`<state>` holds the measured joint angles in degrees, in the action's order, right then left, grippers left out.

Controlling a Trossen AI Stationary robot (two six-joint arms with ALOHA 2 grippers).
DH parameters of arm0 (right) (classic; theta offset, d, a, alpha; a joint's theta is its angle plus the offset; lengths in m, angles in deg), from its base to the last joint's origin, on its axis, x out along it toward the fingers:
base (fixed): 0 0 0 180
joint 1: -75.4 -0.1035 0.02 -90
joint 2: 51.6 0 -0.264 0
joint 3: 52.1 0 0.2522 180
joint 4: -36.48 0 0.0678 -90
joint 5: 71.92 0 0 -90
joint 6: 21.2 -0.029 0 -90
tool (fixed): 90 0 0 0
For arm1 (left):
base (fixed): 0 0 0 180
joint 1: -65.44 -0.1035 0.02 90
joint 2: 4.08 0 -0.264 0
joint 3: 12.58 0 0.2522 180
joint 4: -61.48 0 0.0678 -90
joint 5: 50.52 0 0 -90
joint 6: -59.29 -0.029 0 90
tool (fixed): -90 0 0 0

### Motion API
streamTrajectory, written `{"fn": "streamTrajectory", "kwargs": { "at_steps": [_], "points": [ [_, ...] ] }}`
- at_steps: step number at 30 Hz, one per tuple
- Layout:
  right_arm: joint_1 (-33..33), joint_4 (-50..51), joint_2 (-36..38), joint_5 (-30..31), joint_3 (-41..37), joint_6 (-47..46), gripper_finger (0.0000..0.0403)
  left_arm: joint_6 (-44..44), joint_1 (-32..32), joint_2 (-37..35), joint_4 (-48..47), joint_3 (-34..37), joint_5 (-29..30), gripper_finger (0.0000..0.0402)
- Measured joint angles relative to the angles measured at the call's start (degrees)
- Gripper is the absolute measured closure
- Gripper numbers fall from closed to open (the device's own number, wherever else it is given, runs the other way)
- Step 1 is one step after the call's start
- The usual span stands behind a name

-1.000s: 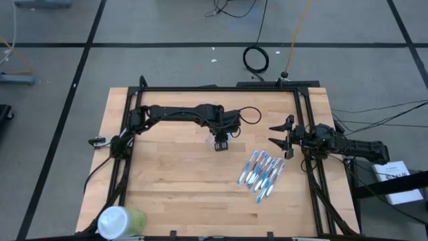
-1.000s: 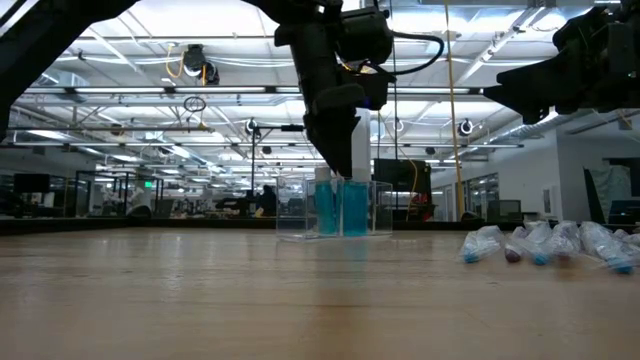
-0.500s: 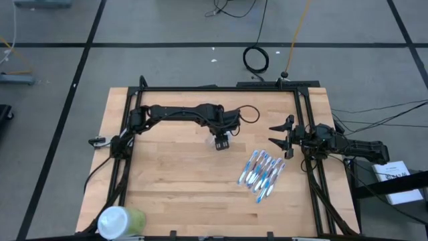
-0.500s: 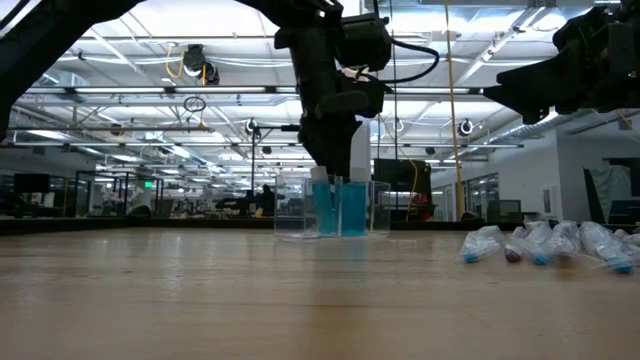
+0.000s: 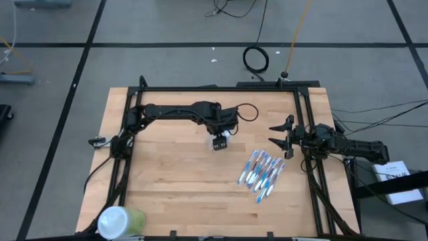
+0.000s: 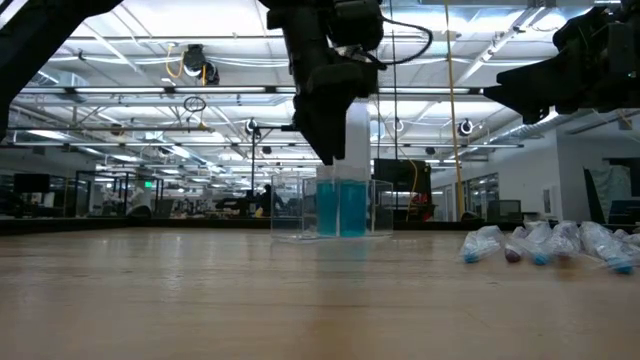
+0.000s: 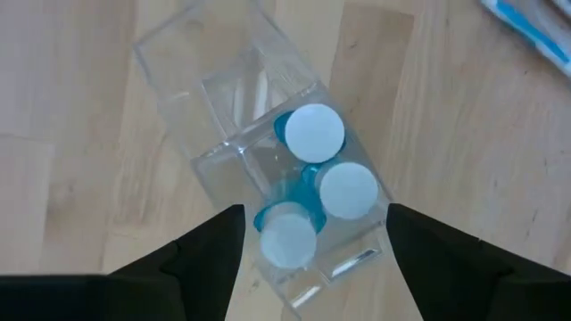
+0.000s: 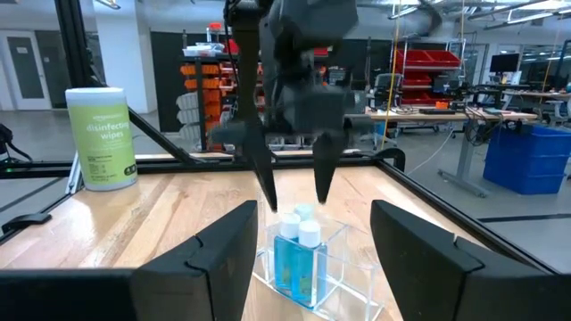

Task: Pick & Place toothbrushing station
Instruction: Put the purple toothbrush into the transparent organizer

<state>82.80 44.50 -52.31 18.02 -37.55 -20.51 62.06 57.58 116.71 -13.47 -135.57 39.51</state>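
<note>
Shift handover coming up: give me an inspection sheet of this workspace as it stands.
Surface: wooden table, bare wood between the items.
Job's things: clear plastic holder upright mid-table with three white-capped teal tubes in one compartment; toothbrushes lying in a loose row to its right.
Clutter: green wipes canister at the near left corner.
Grippers: left tool open, directly above the tubes, touching nothing; right tool open, waiting at the right edge.
Cables: coiled black cable on the floor behind the table.
Surroundings: open workshop beyond; red bins, a blue bin.
</note>
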Motion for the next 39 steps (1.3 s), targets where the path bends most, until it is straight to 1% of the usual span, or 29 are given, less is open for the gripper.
{"fn": "streamTrajectory", "kwargs": {
  "at_steps": [7,27,34,37,39],
  "points": [
    [0.0,0.0,0.0,0.0,0.0,0.0,0.0190,0.8,0.0,-6.1,-0.4,0.0,0.0,0.0119],
    [0.0,0.0,0.0,0.0,0.0,0.0,0.0190,0.9,0.5,-35.7,1.5,-0.1,0.0,0.0119],
    [0.0,0.0,0.0,0.0,0.0,0.0,0.0190,-0.5,0.4,-41.9,0.9,-0.2,0.0,0.0119],
    [0.0,0.0,0.0,0.0,0.0,0.0,0.0190,-0.7,0.4,-43.1,-2.2,-0.2,0.0,0.0119],
    [0.0,0.0,0.0,0.0,0.0,0.0,0.0190,-0.7,0.8,-43.1,-2.6,0.5,0.1,0.0119]
  ]
}}
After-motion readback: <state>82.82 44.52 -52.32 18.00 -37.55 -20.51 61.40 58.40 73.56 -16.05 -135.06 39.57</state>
